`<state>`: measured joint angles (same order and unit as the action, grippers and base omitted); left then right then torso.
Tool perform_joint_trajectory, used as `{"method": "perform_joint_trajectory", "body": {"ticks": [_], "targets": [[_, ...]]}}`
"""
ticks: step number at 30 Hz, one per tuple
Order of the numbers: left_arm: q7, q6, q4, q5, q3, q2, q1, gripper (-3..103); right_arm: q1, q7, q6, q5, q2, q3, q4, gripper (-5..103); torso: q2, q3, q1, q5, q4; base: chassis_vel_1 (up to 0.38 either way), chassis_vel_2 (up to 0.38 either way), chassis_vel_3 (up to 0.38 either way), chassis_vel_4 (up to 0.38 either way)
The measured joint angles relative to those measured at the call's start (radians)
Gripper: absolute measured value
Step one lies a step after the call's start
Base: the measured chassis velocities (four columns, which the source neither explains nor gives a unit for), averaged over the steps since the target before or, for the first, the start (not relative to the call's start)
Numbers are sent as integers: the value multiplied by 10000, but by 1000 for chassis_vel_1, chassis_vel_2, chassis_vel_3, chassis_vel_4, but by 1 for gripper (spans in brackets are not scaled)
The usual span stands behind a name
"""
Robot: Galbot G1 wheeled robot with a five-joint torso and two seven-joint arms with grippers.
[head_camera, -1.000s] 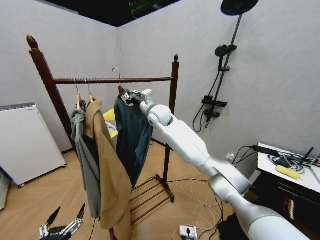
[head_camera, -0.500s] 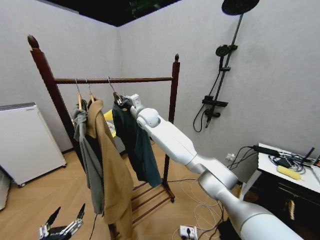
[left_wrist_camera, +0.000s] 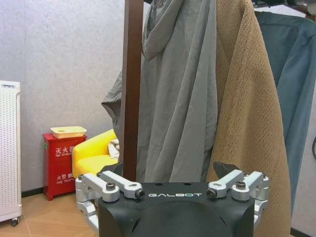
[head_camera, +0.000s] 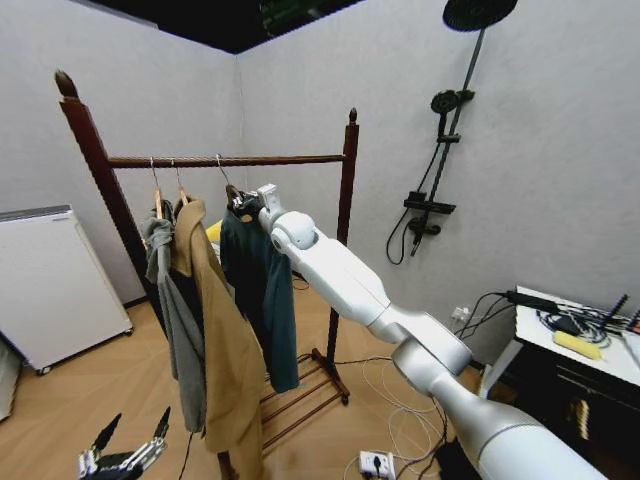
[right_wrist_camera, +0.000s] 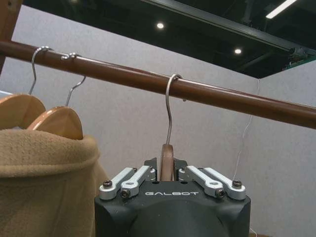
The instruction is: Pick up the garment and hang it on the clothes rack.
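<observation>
My right wrist view shows the hanger's hook (right_wrist_camera: 170, 106) over the clothes rack (head_camera: 230, 160) rail, my right claw (right_wrist_camera: 167, 173) clamped on its wooden neck. From the head, the garment (head_camera: 258, 290) hangs right of the tan coat (head_camera: 225, 350); my left claw (head_camera: 125, 455) waits low, spread.

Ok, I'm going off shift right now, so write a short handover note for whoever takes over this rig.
Right gripper: raised at the rail, shut on the wooden hanger of the garment.
Left gripper: parked low beside the base, open, holding nothing.
Garment: hanging on the clothes rack, hook over the rail, next to the tan coat and grey jacket.
Done: hook is on the rail.
Left: release the hanger and pull the right arm clear.
</observation>
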<state>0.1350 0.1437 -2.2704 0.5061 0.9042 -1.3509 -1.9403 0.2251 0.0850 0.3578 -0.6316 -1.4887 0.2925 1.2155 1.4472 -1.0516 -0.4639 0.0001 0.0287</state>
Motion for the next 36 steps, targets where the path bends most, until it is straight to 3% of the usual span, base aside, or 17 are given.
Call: {"method": "perform_joint_trajectory", "body": {"ticks": [7,10,11,13,16,18,19,20,21,22,24,25,27,29,30,31,36], "targets": [[-1,0,0,0,0,0,0,100,-720,623,123,-778,1312,-505,2476,41,2,-1,0,0,-5,0,0,0,0],[-4,0,0,0,2,0,0,100,-2337,987,532,-1918,3927,-2027,5617,57,5,-1,0,2,-3,0,0,0,0],[-4,0,0,0,2,0,0,100,-2337,987,532,-1918,3927,-2027,5617,57,5,-1,0,2,-3,0,0,0,0],[-1,0,0,0,0,0,0,100,-3966,1074,662,-2178,5577,-3686,7115,68,3,-4,-3,15,10,0,0,0,0],[5,0,0,0,-1,0,1,100,-5026,1157,651,-2202,6297,-4606,7894,73,6,-1,-2,6,14,0,0,0,0],[6,0,-1,0,-1,0,2,100,-8186,1702,591,-2393,7444,-7108,9612,84,6,-3,-5,3,3,0,0,0,0],[6,0,-1,0,-1,0,2,100,-8186,1702,591,-2393,7444,-7108,9612,84,6,-3,-5,3,3,0,0,0,0],[3,0,0,0,0,0,0,100,-9644,1829,593,-2341,7517,-8348,10251,84,8,-1,0,5,1,0,0,0,0],[3,0,1,0,-1,0,0,100,-11318,1881,546,-1988,7333,-9799,10883,98,9,0,1,-1,0,0,0,0,0],[3,0,1,0,-1,0,0,100,-11318,1881,546,-1988,7333,-9799,10883,98,9,0,1,-1,0,0,0,0,0],[0,0,0,0,0,0,1,100,-14443,1750,112,-740,6209,-11936,11923,100,8,-1,1,5,-1,0,0,0,0],[0,0,0,0,0,0,1,100,-14443,1750,112,-740,6209,-11936,11923,100,8,-1,1,5,-1,0,0,0,0],[0,0,0,0,0,-1,1,100,-17606,1361,-919,785,4023,-12820,12814,100,8,-1,0,0,1,0,0,0,0],[-1,0,0,0,0,1,1,100,-18005,1328,-1121,980,3648,-12827,12861,100,8,0,0,1,1,0,0,0,0],[2,0,1,1,-1,1,0,100,-19456,1292,-1842,1683,2359,-12611,12979,100,9,-1,2,3,6,0,0,0,0],[4,0,0,0,0,2,1,100,-20136,1259,-2242,2155,1748,-12361,13005,100,9,0,2,-5,6,0,0,0,0],[0,0,0,0,1,0,1,100,-21368,716,-3572,3809,193,-11492,12733,100,9,-2,1,-6,-1,0,0,0,0]]}}
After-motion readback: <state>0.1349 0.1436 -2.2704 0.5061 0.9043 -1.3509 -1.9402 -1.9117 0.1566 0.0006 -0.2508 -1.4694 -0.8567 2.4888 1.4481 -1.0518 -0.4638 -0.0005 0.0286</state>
